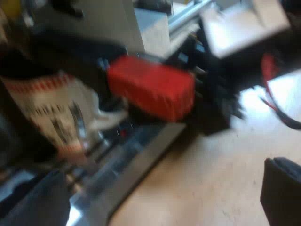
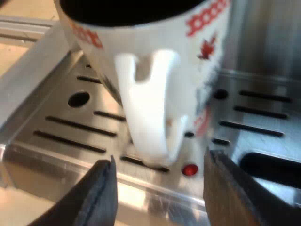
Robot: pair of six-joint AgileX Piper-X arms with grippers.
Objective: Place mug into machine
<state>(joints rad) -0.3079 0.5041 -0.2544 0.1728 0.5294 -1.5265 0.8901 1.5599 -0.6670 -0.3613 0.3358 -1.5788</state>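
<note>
A white mug with red patterns stands upright on the espresso machine's slotted metal drip tray, its handle turned toward my right gripper. My right gripper is open just short of the handle, one finger on each side and not touching it. In the left wrist view the same mug sits on the tray, left of the red end of the holder's handle that juts from the machine's front. My left gripper is open over the wooden table, off the tray's edge, holding nothing.
A small red float marker shows in a hole in the tray's top by its front edge, near the mug's handle. Light wooden tabletop spreads beside the machine. A dark blocky shape, probably the other arm, sits close to the red handle end.
</note>
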